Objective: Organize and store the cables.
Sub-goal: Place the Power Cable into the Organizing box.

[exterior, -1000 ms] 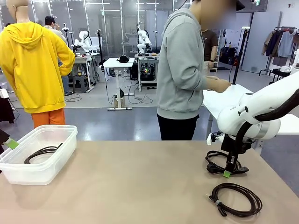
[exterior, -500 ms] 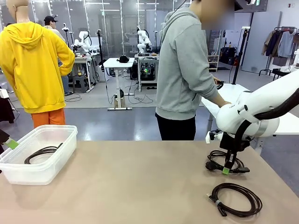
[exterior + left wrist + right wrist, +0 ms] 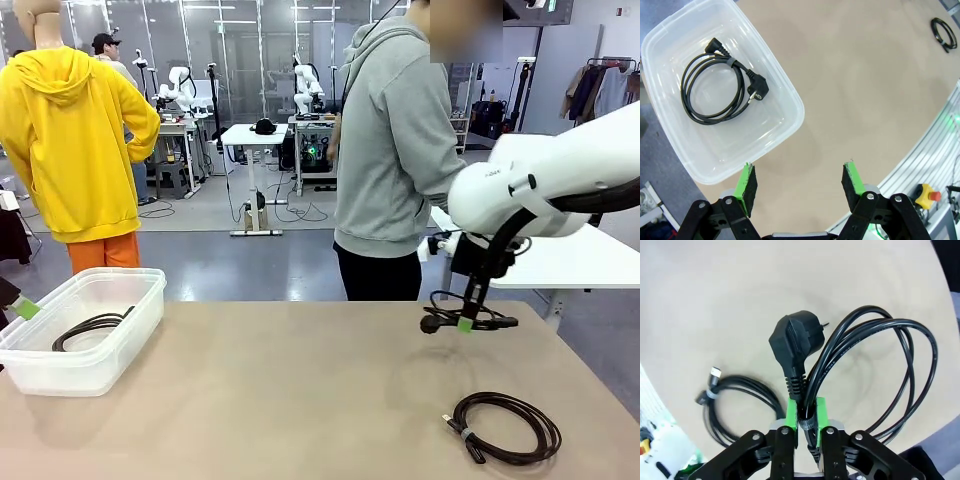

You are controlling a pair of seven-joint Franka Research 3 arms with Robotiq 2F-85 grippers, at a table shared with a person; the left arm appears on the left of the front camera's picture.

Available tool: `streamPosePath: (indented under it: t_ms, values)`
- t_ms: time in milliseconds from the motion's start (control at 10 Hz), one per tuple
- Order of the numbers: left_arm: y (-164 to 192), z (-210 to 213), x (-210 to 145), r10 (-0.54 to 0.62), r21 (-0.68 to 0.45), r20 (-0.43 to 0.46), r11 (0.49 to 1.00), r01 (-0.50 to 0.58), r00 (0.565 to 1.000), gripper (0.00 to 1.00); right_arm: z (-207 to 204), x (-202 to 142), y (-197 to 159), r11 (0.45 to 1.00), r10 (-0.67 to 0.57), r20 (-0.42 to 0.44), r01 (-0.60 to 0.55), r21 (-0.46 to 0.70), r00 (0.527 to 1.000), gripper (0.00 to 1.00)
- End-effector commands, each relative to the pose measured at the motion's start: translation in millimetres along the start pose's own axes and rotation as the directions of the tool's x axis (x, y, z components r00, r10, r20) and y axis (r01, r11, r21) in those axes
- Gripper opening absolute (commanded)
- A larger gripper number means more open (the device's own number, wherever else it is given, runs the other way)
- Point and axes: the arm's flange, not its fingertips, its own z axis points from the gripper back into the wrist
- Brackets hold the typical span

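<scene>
The big tan bench [image 3: 250, 400] is in front of me, and a person in a grey hoodie [image 3: 395, 150] stands at its far side, turned sideways. My right claw [image 3: 806, 412] is shut tight on a coiled black cable [image 3: 837, 347]. The green pads pinch the cord where the loops come together, just below its fat black plug [image 3: 797, 340]. This cable hangs in the air above the right part of the bench and does not touch it. A second cable [image 3: 505, 427] lies flat on the bench, near the edge closest to me, lower down and a bit to the right of the one I hold. My left claw [image 3: 800, 182] is wide open with nothing in it. It hovers high over the bench beside one corner of a clear plastic bin [image 3: 760, 130] at the left end. A third cable [image 3: 705, 95] lies coiled on the bin's floor, with both of its plugs showing.
</scene>
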Motion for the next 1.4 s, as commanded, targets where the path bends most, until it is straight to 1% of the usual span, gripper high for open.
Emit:
streamPosePath:
  t_ms: [0,300,500,600,700,800,1000,1100,1200,1300]
  values:
    - [0,0,1,0.015,0.004,0.001,1.000,-0.015,1.000,0.86,2,32,19,1.000,-0.030,-0.028,0.030,-0.003,0.999,0.00]
    - [0,0,1,0.015,0.004,0.001,1.000,-0.015,1.000,0.86,0,79,62,0.999,0.032,-0.006,-0.033,-0.029,0.999,0.00]
    - [0,0,1,0.015,0.004,0.001,1.000,-0.015,1.000,0.86,-19,114,93,0.996,0.085,0.005,-0.085,-0.023,0.996,0.00]
    - [0,0,1,0.015,0.004,0.001,1.000,-0.015,1.000,0.86,-31,128,107,0.995,0.093,0.007,-0.093,-0.040,0.996,0.00]
    - [0,0,1,0.015,0.004,0.001,1.000,-0.015,1.000,0.86,-45,138,121,0.994,0.106,0.004,-0.106,-0.027,0.994,0.00]
    - [0,0,1,0.015,0.004,0.001,1.000,-0.015,1.000,0.86,-61,149,134,0.990,0.131,0.015,-0.130,-0.050,0.991,0.00]
    - [0,0,1,0.015,0.004,0.001,1.000,-0.015,1.000,0.86,-82,160,150,0.987,0.160,0.033,-0.159,-0.033,0.987,0.00]
    - [0,0,1,0.015,0.004,0.001,1.000,-0.015,1.000,0.86,-88,162,154,0.987,0.156,0.040,-0.155,-0.032,0.987,0.00]
    - [0,0,1,0.015,0.004,0.001,1.000,-0.015,1.000,0.86,-93,161,155,0.991,0.129,0.053,-0.127,-0.033,0.990,0.00]
    - [0,0,1,0.015,0.004,0.001,1.000,-0.015,1.000,0.86,-98,159,156,0.992,0.124,0.046,-0.123,-0.009,0.991,0.00]
